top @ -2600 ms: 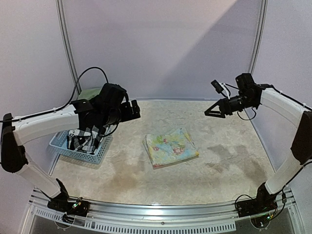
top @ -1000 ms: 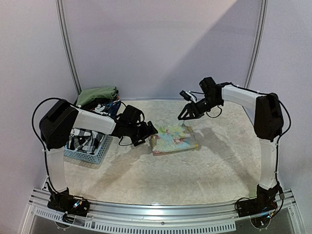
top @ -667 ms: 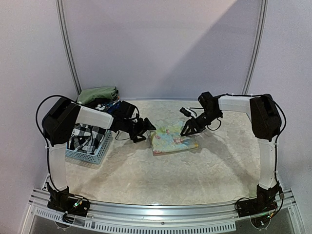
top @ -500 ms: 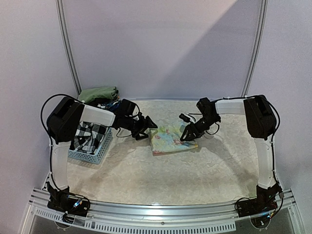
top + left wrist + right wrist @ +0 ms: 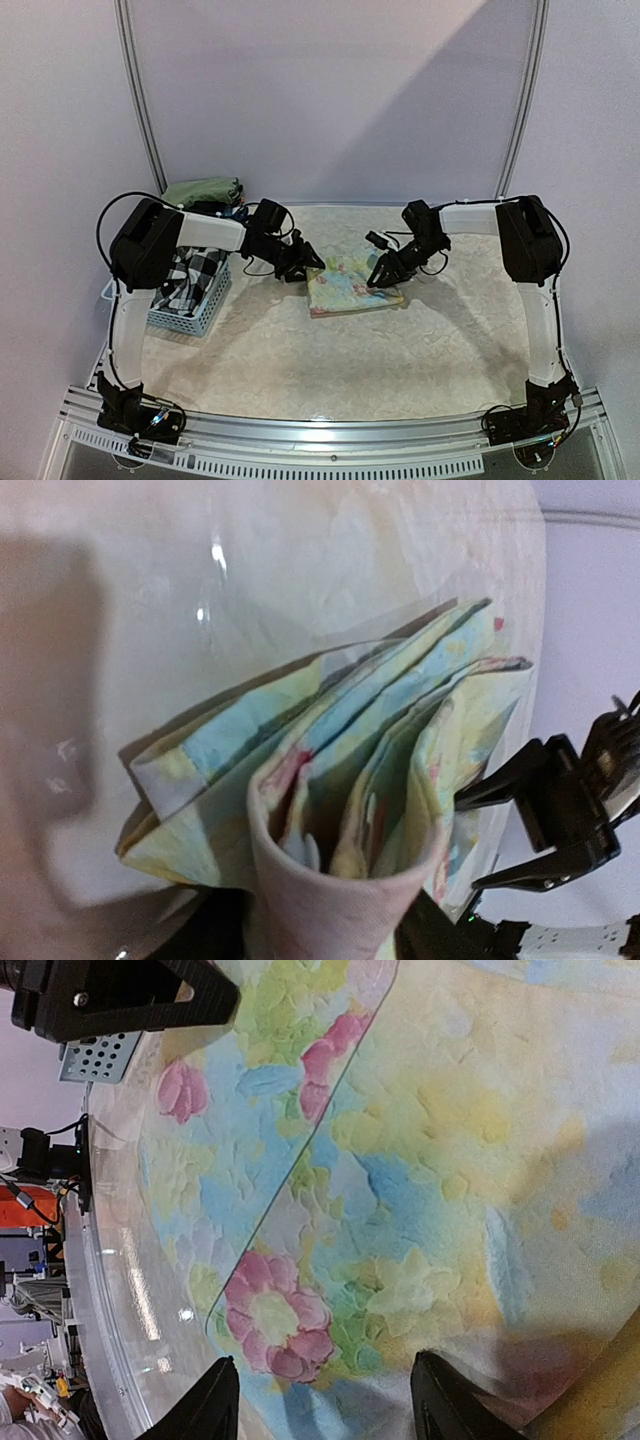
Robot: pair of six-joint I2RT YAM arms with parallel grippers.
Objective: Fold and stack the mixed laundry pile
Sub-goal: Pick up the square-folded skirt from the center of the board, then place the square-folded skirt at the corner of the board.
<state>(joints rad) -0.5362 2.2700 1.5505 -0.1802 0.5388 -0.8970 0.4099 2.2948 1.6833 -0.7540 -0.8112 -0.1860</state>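
Two arms meet over the far middle of the tabletop (image 5: 350,370), where the folded floral cloth (image 5: 352,290) lies lengthwise between them. On its right end the right gripper (image 5: 379,282) stands with jaws apart; the left gripper (image 5: 308,270) straddles the left fold, grip unclear.

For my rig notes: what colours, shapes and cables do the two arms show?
Both the left arm and right arm have white tubular links between bulky black joint housings, with thin black cables looping alongside. The left gripper and right gripper are black, with triangular fingers.
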